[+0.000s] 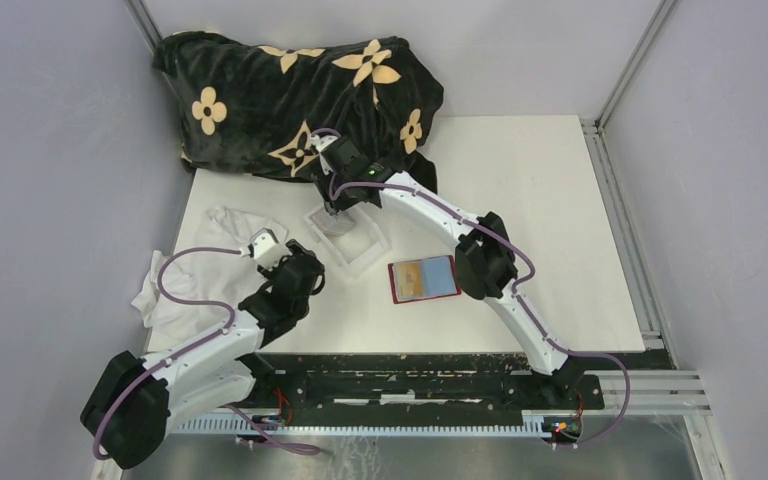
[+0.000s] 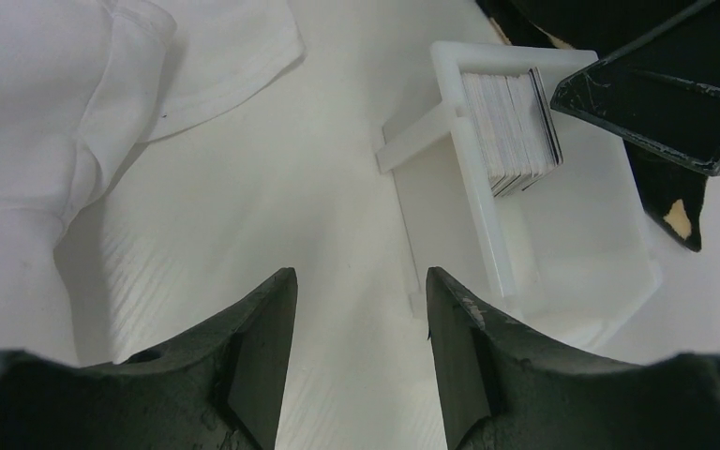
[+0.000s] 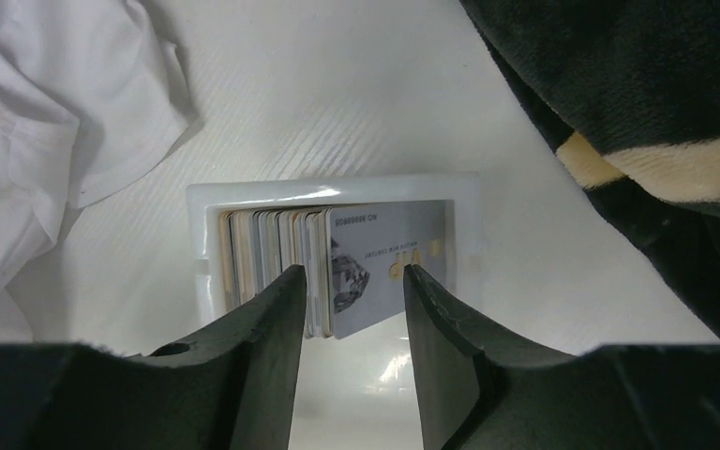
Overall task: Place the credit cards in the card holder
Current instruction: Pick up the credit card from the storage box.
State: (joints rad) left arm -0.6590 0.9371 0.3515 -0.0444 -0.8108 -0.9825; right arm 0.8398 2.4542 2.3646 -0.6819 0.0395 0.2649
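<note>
While right gripper hangs over clear box, jaws apart, nothing pinched, I target front grey card of upright credit cards: straddle just one, close gently, lift straight. Left gripper wide, empty. Card holder open on surface, near box.

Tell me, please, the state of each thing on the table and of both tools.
card holder, lying open and flat, orange and light blue showing inside
credit cards, standing on edge, stacked inside the clear box
clear box, upright, no lid on it
left tool, open, holding nothing
right tool, open, just above the stack
white cloth, crumpled
black blanket, bunched up
</note>
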